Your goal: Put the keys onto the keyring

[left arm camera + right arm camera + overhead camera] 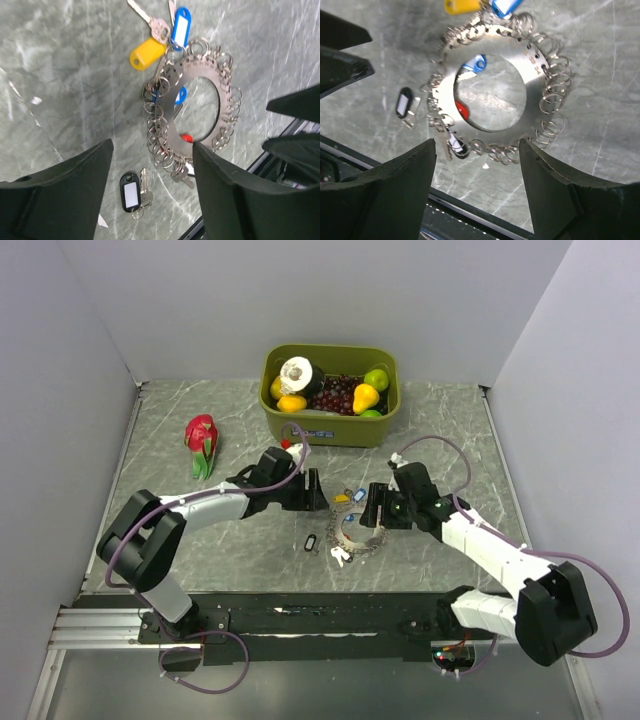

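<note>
Several keys (159, 28) gather at the keyring (171, 122). It is a flat grey metal band with many small wire loops along its outer rim, and it lies flat on the marbled table (170, 410) between the two grippers.

A yellow-tagged key (146, 53) and a blue-tagged key (181, 25) lie at the far side of the rim, near the left gripper (152, 147). A second blue tag (178, 94) and a red tag (186, 138) show inside the hole of the ring. A black-tagged key (130, 192) lies alone on the table, just beside the rim and near this gripper's fingers.

The left gripper is spread wide and holds nothing, with the ring just ahead of its fingertips. The right gripper (477, 145) is also spread wide and empty, at the opposite side of the ring.

Beyond both grippers stands a green bin (330, 430) with fruit in it, and a dragon fruit (201, 440) lies on the table beyond the left arm.
</note>
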Robot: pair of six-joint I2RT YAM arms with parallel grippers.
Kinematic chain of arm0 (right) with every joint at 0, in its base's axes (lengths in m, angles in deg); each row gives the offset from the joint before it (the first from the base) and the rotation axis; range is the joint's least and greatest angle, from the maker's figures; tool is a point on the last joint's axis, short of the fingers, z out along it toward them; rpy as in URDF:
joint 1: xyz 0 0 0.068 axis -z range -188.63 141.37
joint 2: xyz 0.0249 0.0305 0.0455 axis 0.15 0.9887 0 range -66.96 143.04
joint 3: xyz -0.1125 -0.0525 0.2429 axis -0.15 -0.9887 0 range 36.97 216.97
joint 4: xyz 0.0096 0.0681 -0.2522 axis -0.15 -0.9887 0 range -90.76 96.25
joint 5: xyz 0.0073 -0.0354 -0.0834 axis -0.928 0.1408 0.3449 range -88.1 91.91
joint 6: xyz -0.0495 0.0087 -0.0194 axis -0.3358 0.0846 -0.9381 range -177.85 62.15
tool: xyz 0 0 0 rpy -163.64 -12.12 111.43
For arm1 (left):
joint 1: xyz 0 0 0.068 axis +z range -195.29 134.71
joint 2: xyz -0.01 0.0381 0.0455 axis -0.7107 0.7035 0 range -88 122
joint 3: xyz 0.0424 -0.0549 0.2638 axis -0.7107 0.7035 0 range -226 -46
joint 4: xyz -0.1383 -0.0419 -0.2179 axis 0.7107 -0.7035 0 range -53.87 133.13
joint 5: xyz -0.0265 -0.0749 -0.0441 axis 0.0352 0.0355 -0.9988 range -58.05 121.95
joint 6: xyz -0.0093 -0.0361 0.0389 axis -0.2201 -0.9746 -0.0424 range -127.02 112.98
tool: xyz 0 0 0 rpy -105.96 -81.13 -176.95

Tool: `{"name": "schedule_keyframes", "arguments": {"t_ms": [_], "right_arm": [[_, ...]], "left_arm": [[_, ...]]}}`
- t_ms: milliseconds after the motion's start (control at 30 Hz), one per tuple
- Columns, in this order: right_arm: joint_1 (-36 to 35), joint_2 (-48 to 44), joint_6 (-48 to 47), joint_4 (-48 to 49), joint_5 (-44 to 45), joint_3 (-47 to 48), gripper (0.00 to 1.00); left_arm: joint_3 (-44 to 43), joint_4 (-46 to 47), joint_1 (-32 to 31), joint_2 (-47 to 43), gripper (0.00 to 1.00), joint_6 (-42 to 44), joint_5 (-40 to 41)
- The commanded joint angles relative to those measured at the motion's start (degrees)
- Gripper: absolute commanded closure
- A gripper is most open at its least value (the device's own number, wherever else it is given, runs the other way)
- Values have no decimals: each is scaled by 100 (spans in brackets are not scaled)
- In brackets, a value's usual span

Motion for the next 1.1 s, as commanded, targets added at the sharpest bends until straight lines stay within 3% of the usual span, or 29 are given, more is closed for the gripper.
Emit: {"name": "schedule_keyframes", "arguments": {"t_ms": [0,167,633,800,933,1067], "right_arm": [[-44,167,-37,92,88,187,26],[-53,167,-46,31,114,292,26],[-53,325,-143,-66,132,345,26],[-61,448,-187,30,44,327,26],[-61,475,-231,92,0,336,25],[-53,501,-231,83,0,345,25]], "left_arm": [[105,583,-43,-12,34,167,-319],[-148,681,-69,427,46,106,-249],[-405,777,-377,1158,51,238,-381],[-282,1084,-412,1140,67,211,-871],[17,1576,-403,903,62,88,-1190],[18,1279,-403,806,57,167,-804]]}}
